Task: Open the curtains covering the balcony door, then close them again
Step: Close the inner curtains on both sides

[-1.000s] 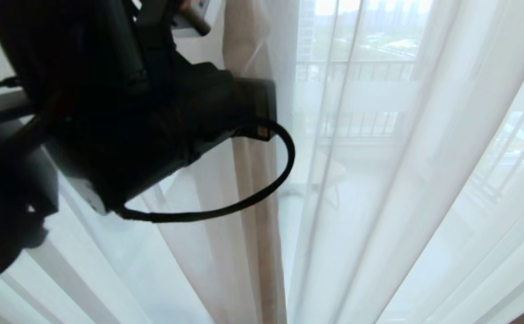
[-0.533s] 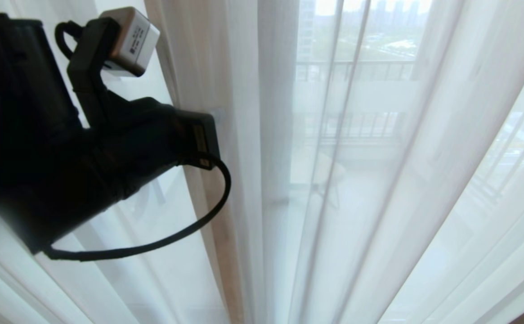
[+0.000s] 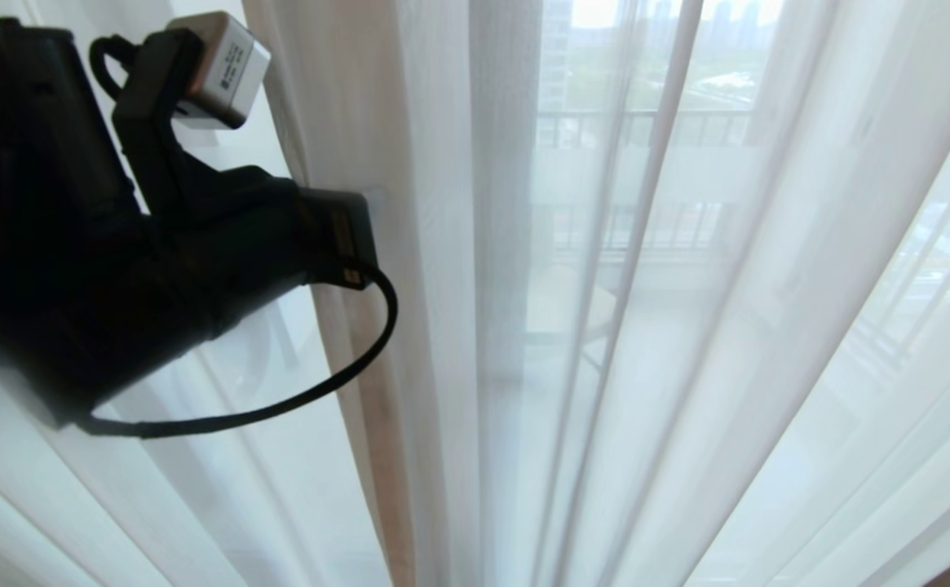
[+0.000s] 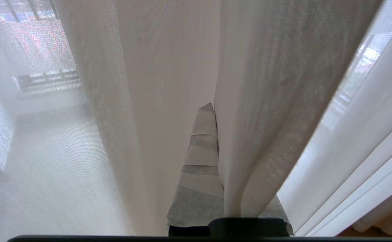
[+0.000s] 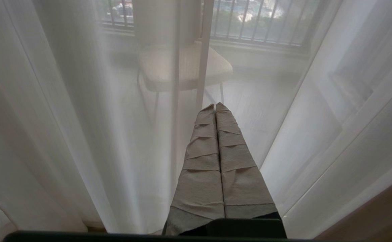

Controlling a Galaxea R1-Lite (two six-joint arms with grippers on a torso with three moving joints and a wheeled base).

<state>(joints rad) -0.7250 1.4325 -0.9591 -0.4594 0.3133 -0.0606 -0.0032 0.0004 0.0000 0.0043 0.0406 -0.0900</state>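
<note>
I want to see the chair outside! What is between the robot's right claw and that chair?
Only the sheer white curtain hangs between them. In the right wrist view the shut right claw points at the chair, which shows hazily through the cloth.

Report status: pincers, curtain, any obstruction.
Left pincer shut on the sheer curtain, fold pinched between its fingers. Right pincer shut, empty, in front of the sheer. Chair beyond the cloth on the balcony; nothing blocking.

left pincer [image 4: 216, 141] shifted leftward, seemingly gripping cloth | curtains [image 3: 360, 244] fold dragged left with it; cable loop lower
</note>
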